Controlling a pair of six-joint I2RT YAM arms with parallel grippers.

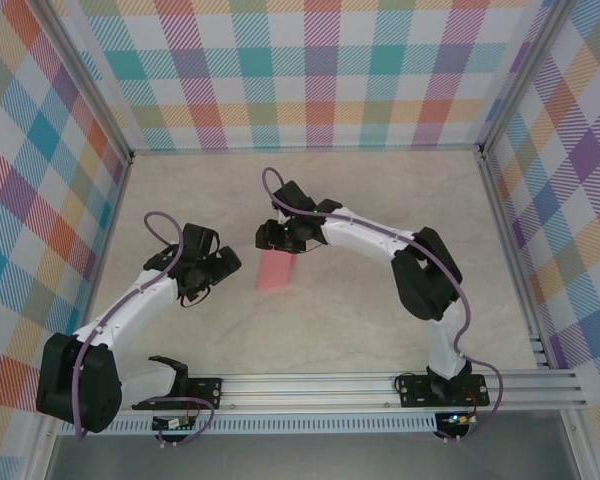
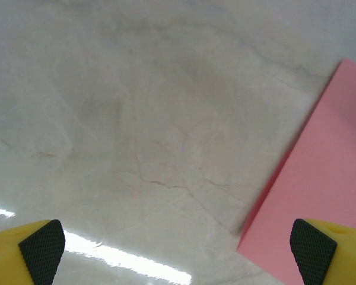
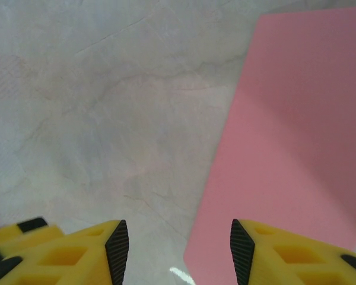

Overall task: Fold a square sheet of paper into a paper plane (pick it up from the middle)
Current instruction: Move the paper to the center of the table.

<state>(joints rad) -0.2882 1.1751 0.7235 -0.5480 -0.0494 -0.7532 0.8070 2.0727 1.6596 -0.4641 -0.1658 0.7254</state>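
Note:
The salmon-pink sheet of paper [image 1: 276, 272] lies flat on the table as a narrow rectangle, near the middle. My left gripper [image 1: 229, 263] hovers just left of it, open wide; in the left wrist view the paper [image 2: 320, 196] reaches in from the right, under the right fingertip [image 2: 311, 250], with bare table between the fingers of the left gripper [image 2: 178, 252]. My right gripper [image 1: 278, 240] hangs over the paper's far end. Its jaws [image 3: 179, 252] stand apart, open, holding nothing; the paper's [image 3: 296, 130] corner lies below, beside the right finger [image 3: 242, 252].
The pale marbled tabletop [image 1: 380, 200] is walled by plaid panels at the back and both sides [image 1: 310, 70]. A metal rail [image 1: 330, 390] with the arm bases runs along the near edge.

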